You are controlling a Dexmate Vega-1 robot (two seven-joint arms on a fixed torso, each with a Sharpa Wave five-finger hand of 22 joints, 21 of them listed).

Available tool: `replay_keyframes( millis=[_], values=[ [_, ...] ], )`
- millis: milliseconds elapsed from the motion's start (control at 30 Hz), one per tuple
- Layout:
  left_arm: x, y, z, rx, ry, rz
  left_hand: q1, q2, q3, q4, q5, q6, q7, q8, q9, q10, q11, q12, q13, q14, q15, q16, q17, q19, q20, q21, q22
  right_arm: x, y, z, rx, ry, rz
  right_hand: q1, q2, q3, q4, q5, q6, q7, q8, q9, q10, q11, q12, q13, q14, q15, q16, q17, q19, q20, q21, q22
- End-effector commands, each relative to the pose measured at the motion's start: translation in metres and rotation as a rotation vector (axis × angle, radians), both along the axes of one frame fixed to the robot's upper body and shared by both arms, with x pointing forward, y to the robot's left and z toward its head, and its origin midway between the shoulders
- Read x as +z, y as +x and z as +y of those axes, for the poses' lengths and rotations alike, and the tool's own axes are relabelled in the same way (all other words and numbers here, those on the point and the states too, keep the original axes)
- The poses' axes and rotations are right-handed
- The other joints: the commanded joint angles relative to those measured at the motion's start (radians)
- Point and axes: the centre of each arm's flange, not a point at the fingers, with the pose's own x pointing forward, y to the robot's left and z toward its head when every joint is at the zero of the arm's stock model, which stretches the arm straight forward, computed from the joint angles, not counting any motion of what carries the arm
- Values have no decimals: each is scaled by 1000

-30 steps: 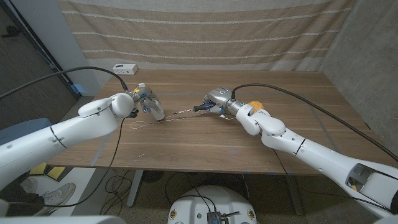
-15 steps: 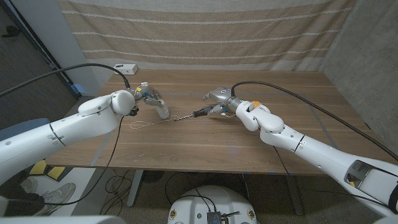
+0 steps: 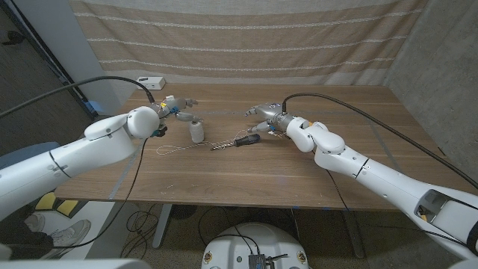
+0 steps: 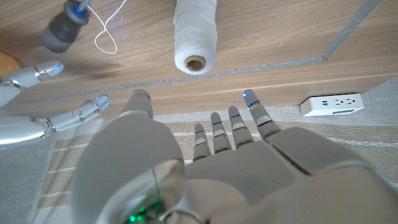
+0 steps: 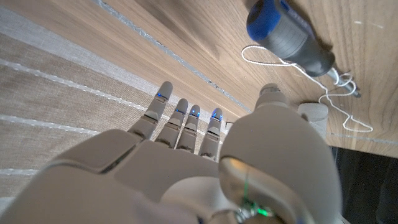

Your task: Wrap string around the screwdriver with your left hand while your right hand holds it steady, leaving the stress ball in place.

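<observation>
The screwdriver [image 3: 241,140], string [image 3: 196,146] looped around its shaft, lies on the table between both raised, empty, spread hands: right hand [image 3: 260,114] just beyond its handle, left hand [image 3: 176,107] behind the string spool [image 3: 196,131]; wrapping appears largely done

Wooden bench [image 3: 299,168], brown, plank-grained. White power strip [image 3: 150,82] set at the far left corner of the bench. Striped beige curtain [image 3: 246,37] hung behind. Yellow items [image 3: 56,205] seen on the floor, lower left.
</observation>
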Motion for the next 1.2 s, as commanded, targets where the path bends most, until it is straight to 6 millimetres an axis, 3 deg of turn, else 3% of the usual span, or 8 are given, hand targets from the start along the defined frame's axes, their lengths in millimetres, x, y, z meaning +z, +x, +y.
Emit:
replay_keyframes(
  millis=[33,167,200,300,600,767,967,1200],
  values=[
    [-11,-15,17,-150,-256,-246,-32,20,1,19,3,15,-11,8,-2,7,10,10,-8,6,-1,11,-5,-5,4,-7,3,10,0,-16,154,209,44,3,43,16,9,1,-43,16,-5,4,-5,12,8,-4,7,-31,15,-12,6,-15,-7,0],
    [-13,-15,20,-206,-308,-277,-52,43,5,31,9,7,-21,5,-7,-4,7,7,-19,-7,-4,8,-13,-16,-5,-18,3,15,2,-20,200,269,63,-8,74,27,18,-7,-64,22,-1,4,-9,17,11,-9,15,-26,20,-23,24,-40,-10,0],
    [-14,-14,21,-226,-322,-277,-72,56,4,43,10,8,-23,6,-9,-7,8,8,-27,-21,-10,4,-19,-29,-16,-28,3,16,2,-21,214,289,70,-22,101,34,30,-11,-67,21,3,4,-14,19,11,-12,16,-26,23,-26,25,-46,-14,1],
    [-15,-13,23,-252,-339,-284,-114,73,-1,67,8,22,-24,10,-12,-15,8,8,-44,-44,-18,1,-32,-50,-38,-46,2,19,4,-26,249,340,97,-44,126,44,49,-18,-67,27,8,4,-13,29,13,-16,18,-21,26,-32,31,-66,-18,1],
    [-17,-7,27,-363,-399,-306,-176,79,-1,89,7,-16,-41,-2,-20,-50,3,2,-94,-116,-58,-9,-80,-73,-122,-85,0,26,0,-38,364,514,98,-113,134,50,87,-33,-50,49,18,3,-12,48,17,-26,25,-9,32,-46,65,-89,-19,1],
    [-19,-3,34,-404,-419,-307,-190,79,-1,93,6,-30,-41,-5,-21,-59,2,2,-107,-127,-69,-8,-92,-73,-142,-93,-1,28,-3,-38,411,583,99,-127,134,58,90,-37,-48,59,18,3,-14,59,16,-30,34,-5,34,-53,86,-87,-18,-1],
    [-23,3,44,-468,-482,-321,-227,135,48,137,17,-41,26,-4,-23,-62,-5,7,-144,-131,-80,3,-110,-51,-159,-101,2,33,-3,-46,488,723,110,-142,131,62,90,-40,-49,70,17,2,-23,66,13,-35,27,1,30,-63,93,-91,-22,-3],
    [-29,17,48,-520,-573,-330,-245,137,103,162,27,-62,78,-7,-24,-55,-11,10,-169,-123,-86,8,-118,-35,-168,-104,2,39,-4,-57,484,818,65,-154,136,72,91,-41,-39,76,20,2,-19,74,15,-40,27,5,28,-71,99,-99,-27,-4]
  ],
)
